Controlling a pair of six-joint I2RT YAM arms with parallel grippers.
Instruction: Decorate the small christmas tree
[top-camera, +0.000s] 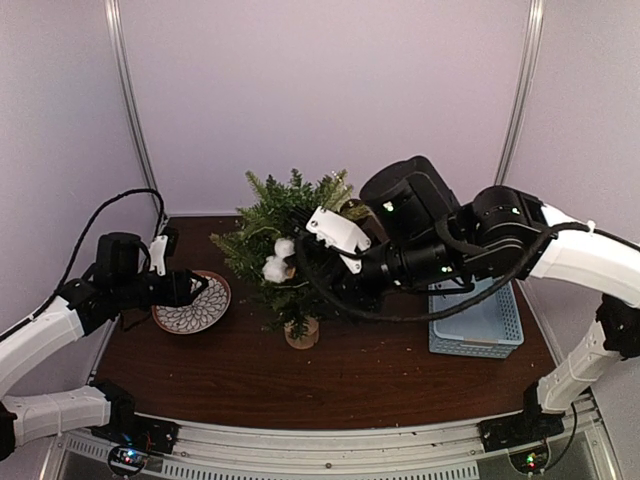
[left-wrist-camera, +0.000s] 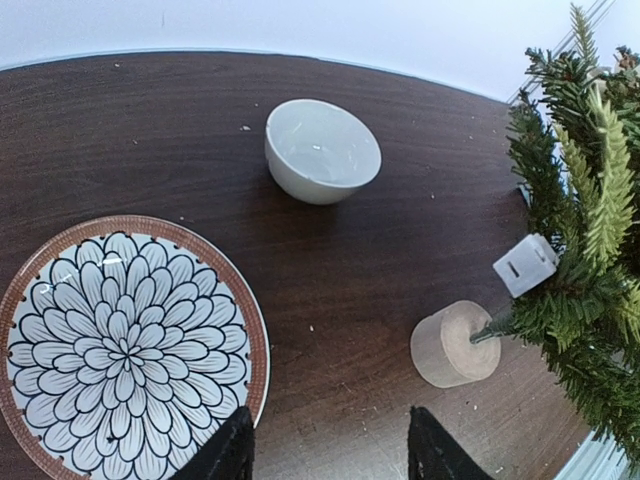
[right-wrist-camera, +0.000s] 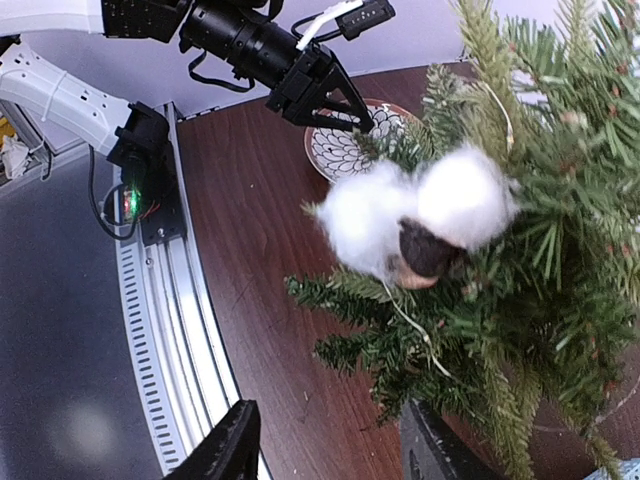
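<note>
Brown bench (top-camera: 380, 375) lies nearest. The left claw (left-wrist-camera: 330, 450) hangs over the patterned plate (left-wrist-camera: 140, 222), fingers apart and empty, probably parked clear of the work. At mid-bench stands the small christmas tree (top-camera: 290, 225), with a cotton puff (right-wrist-camera: 440, 205) lodged in its branches. The right claw (right-wrist-camera: 330, 445) is spread beside it, seemingly to seat it. No writing is legible.

small christmas tree (top-camera: 268, 228) partly hidden behind the right arm (top-camera: 500, 238), blue basket (top-camera: 490, 332) too, patterned plate (left-wrist-camera: 120, 340) at left

Dark wood table (top-camera: 380, 385) w/ plate (left-wrist-camera: 125, 350), bowl (left-wrist-camera: 322, 150), tree (top-camera: 265, 220), basket (top-camera: 478, 325).
</note>
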